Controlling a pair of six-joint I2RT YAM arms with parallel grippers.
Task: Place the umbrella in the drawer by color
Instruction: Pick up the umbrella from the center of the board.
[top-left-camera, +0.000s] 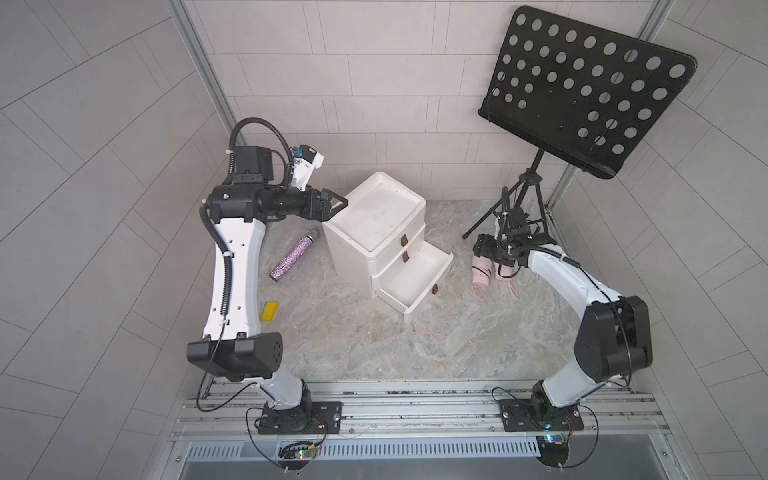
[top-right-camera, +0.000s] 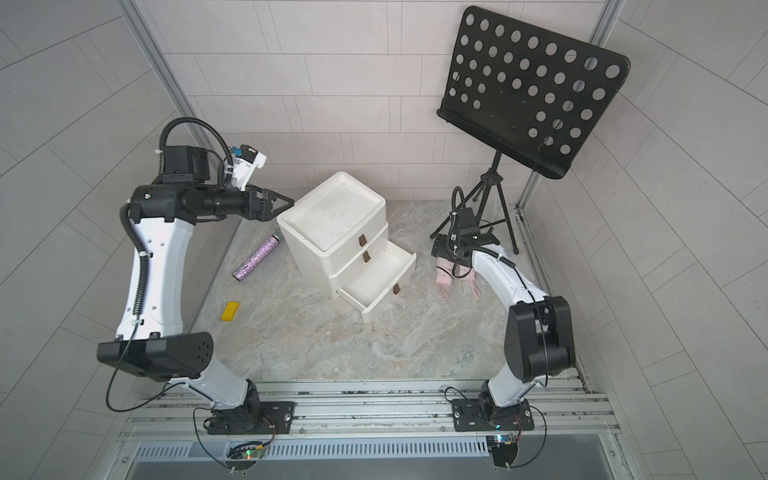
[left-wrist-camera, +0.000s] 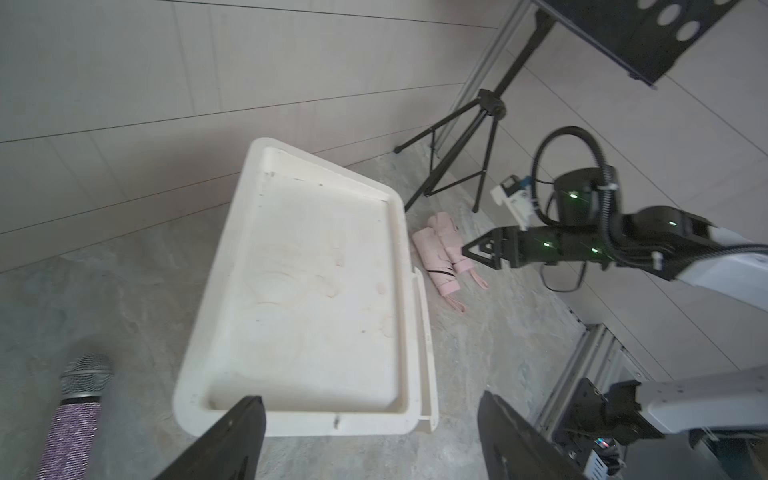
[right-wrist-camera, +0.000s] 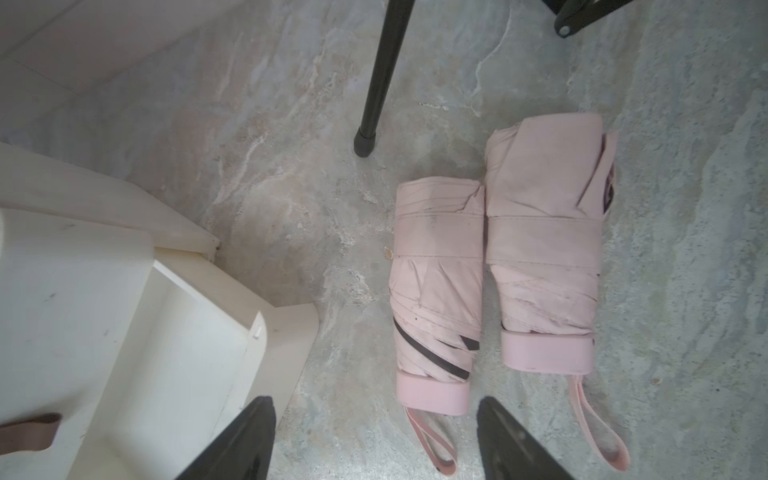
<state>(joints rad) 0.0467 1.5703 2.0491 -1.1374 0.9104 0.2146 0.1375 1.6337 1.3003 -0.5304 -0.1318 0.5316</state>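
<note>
Two pink umbrellas on the tabletop, none stowed: right arm lining up the first pick

**Top views.** In both top views the white cabinet (top-left-camera: 376, 216) stands mid-tabletop (top-left-camera: 353, 340). Its bottom drawer (top-left-camera: 411, 276) is pulled out and empty, and the two drawers above it are shut. The striped umbrella (top-left-camera: 481, 276) and the plain umbrella (top-left-camera: 505, 271) lie folded, side by side and touching. They sit near the open drawer, under the wrist of the right arm (top-left-camera: 552, 270). The left fingers (top-left-camera: 327, 203) hover at the cabinet's upper corner on the left side and carry nothing. A glittery microphone (top-left-camera: 291, 259) and a yellow block (top-left-camera: 269, 311) lie to the left. A music stand (top-left-camera: 582, 91) rises at the back.

**Left wrist view.** The left fingers (left-wrist-camera: 232, 440) are spread wide over the cabinet's top rim with nothing between them. Across the cabinet, the right fingers (left-wrist-camera: 500, 249) point toward the umbrellas.

**Right wrist view.** The right fingers (right-wrist-camera: 245, 440) are released and wide apart, gripping nothing. The handle cap of the striped umbrella (right-wrist-camera: 436, 291) lies in line between them. The plain umbrella (right-wrist-camera: 544, 249) presses against its far side, and a corner of the drawer (right-wrist-camera: 187, 332) is just beside.

**Judgement.** The step in hand looks like the approach to the first grasp. The next move calls for lowering over the striped umbrella and closing across its bundle without catching its neighbour or the loose wrist straps. Then it needs a lift and a short carry into the open drawer. Both umbrellas look the same pink, so they likely share one drawer, though no colour mark on any drawer is visible
</note>
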